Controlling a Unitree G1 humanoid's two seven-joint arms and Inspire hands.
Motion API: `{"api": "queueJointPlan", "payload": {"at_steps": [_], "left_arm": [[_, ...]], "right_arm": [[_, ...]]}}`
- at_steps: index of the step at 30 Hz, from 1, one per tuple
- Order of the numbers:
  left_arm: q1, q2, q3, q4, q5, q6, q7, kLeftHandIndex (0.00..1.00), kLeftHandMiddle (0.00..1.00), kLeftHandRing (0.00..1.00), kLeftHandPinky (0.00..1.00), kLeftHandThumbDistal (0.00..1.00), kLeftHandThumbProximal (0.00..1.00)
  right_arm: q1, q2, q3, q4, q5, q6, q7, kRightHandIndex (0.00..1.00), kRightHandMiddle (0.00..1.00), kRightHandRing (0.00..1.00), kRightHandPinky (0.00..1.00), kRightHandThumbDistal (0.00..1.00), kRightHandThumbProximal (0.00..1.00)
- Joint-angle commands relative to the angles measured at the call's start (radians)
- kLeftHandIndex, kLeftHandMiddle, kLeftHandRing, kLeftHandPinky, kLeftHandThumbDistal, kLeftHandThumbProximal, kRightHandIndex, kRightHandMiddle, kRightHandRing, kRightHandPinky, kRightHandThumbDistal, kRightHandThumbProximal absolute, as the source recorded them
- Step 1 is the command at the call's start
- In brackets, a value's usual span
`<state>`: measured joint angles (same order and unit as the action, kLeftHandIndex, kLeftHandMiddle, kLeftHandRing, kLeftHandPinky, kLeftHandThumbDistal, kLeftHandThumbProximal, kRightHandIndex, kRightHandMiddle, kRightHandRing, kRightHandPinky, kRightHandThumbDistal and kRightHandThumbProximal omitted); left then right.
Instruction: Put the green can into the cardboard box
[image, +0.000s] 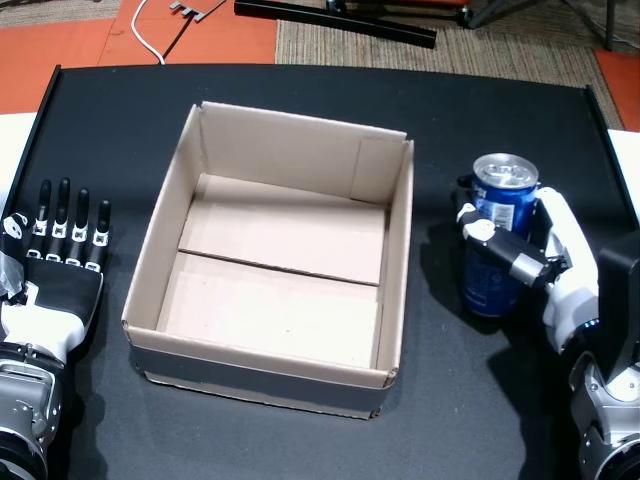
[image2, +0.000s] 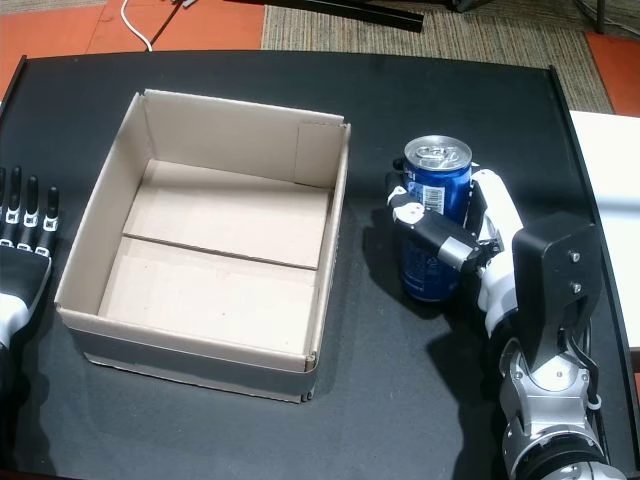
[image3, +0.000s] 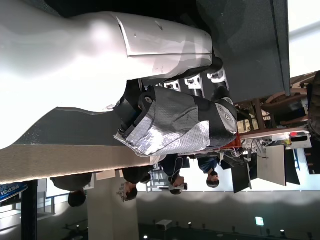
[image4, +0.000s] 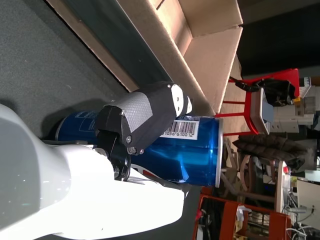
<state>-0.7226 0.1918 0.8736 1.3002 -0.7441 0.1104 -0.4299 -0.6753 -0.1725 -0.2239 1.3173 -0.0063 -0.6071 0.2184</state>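
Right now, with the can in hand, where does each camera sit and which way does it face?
Head view: looks down on the table; cardboard box, left hand flat, right hand on the blue can.
Other head view: same downward look; box, can, right hand.
Left wrist view: turned; left hand, room behind.
Right wrist view: turned; right hand's thumb across the can.
Shared: both head views and the right wrist view show can and box.

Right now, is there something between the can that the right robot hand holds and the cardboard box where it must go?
Nothing visible. Only bare black table separates the blue can in the right robot hand from the cardboard box; the box's near wall must be cleared.
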Motion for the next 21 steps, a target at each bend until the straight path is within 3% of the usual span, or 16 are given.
{"api": "queueJointPlan", "payload": {"at_steps": [1,2,3,4,5,8,9,14,21], "left_arm": [[0.073,-0.014,-0.003,0.042,0.017,0.004,0.058,0.52,0.51,0.60,0.74,0.00,0.55],[0.072,-0.015,-0.004,0.042,0.019,0.003,0.058,0.52,0.51,0.60,0.74,0.00,0.56],[0.072,-0.015,-0.005,0.042,0.020,0.003,0.058,0.52,0.51,0.60,0.74,0.00,0.56],[0.071,-0.016,-0.005,0.042,0.020,0.003,0.061,0.51,0.51,0.60,0.73,0.00,0.55],[0.070,-0.017,-0.005,0.042,0.020,0.002,0.063,0.52,0.51,0.60,0.73,0.00,0.55],[0.069,-0.019,-0.004,0.042,0.019,0.002,0.065,0.52,0.51,0.60,0.74,0.00,0.54],[0.069,-0.020,-0.004,0.042,0.018,0.002,0.065,0.53,0.52,0.62,0.75,0.00,0.55],[0.064,-0.026,-0.009,0.042,0.024,-0.007,0.078,0.54,0.52,0.60,0.75,0.00,0.58],[0.060,-0.032,-0.012,0.042,0.022,-0.015,0.087,0.57,0.52,0.60,0.77,0.00,0.57]], "right_arm": [[0.008,-0.013,-0.003,0.006,-0.002,-0.011,0.004,0.13,0.19,0.25,0.32,0.01,0.44],[0.007,-0.018,0.001,0.006,-0.005,-0.013,0.007,0.07,0.15,0.24,0.31,0.04,0.53],[0.006,-0.024,0.008,0.005,-0.012,-0.016,0.009,0.04,0.15,0.25,0.30,0.02,0.55],[0.006,-0.030,0.019,0.004,-0.024,-0.022,0.001,0.06,0.20,0.29,0.28,0.00,0.52],[0.006,-0.038,0.033,0.003,-0.042,-0.031,-0.014,0.11,0.27,0.36,0.29,0.00,0.44],[0.002,-0.075,0.134,-0.012,-0.175,-0.070,-0.168,0.29,0.45,0.51,0.32,0.00,0.04],[-0.003,-0.091,0.174,-0.019,-0.227,-0.084,-0.229,0.33,0.47,0.51,0.31,0.00,0.00],[-0.038,-0.155,0.300,-0.046,-0.386,-0.136,-0.421,0.31,0.42,0.44,0.25,0.00,0.00],[-0.083,-0.197,0.346,-0.071,-0.430,-0.251,-0.533,0.18,0.28,0.30,0.17,0.06,0.00]]}}
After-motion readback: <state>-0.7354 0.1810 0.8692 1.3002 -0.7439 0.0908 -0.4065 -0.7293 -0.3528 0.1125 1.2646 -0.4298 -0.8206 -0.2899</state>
